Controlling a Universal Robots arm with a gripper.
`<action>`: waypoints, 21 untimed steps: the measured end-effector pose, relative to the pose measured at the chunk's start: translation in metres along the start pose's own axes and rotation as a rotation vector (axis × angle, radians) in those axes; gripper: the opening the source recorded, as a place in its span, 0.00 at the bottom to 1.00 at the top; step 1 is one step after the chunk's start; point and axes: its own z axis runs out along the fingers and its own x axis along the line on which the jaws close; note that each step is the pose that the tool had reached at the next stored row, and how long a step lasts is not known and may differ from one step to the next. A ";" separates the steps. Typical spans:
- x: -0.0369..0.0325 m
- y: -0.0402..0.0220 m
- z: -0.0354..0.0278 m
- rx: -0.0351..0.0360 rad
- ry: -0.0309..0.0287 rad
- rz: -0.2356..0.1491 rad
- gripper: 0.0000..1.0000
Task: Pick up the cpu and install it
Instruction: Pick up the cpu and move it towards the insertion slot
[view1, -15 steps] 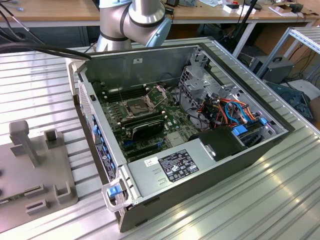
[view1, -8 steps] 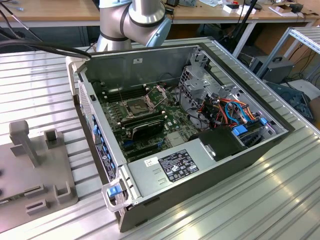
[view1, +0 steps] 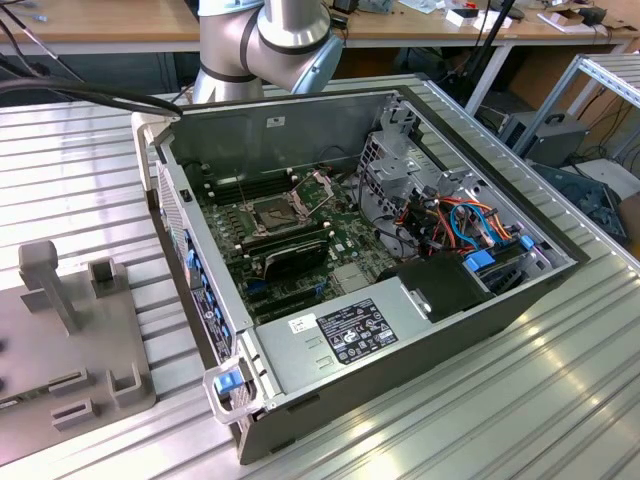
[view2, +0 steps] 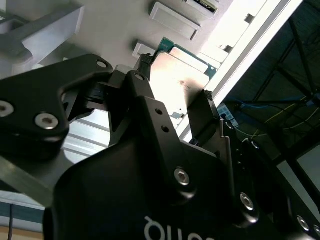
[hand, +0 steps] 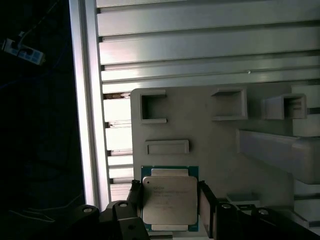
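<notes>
I log the cpu (hand: 169, 204) held above the grey holder tray (hand: 215, 155), near its moulded pockets (hand: 153, 106), over the ribbed surface (hand: 200, 50); gripper (hand: 170, 192) straddling it, clamped on it.

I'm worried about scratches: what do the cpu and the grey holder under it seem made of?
The cpu has a dull silver-grey metal-looking lid, softly reflective, on a green board edge. The holder looks like matte light-grey plastic: uniform colour, no shine, moulded pockets; possibly printed.
</notes>
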 end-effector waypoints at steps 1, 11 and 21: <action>0.0000 0.0000 -0.0006 0.0001 0.0001 0.000 0.55; 0.0003 0.0001 -0.0107 0.0000 -0.0001 0.000 0.55; 0.0005 0.0001 -0.0192 0.0000 0.0000 0.000 0.55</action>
